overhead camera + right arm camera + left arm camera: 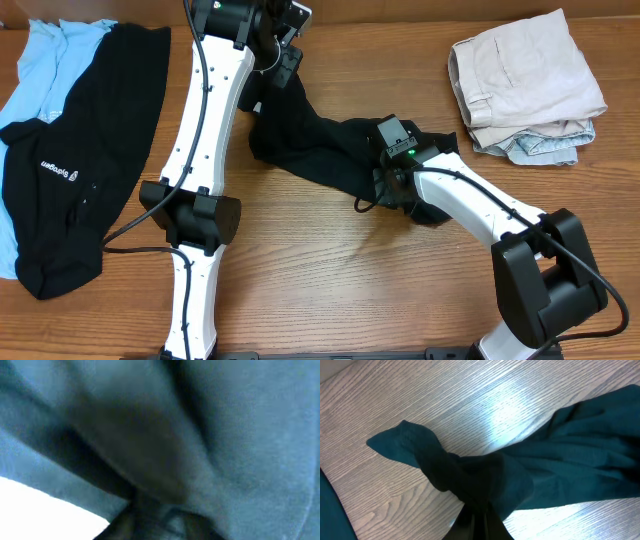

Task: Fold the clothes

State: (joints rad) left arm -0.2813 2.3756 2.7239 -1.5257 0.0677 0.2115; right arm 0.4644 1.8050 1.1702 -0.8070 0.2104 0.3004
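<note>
Reaching forward, left gripper [288,66] clamps one end of the dark garment [320,150]; right gripper [388,186], angled inward, is still closing on the other.

The black garment [318,152] (bunched) seems pinched at one end only.

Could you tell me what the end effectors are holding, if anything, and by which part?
Only the left holds the dark garment: the left end effector pinches a bunched fold at its upper end, the right end effector is still closing on apparently its lower-right edge.
</note>
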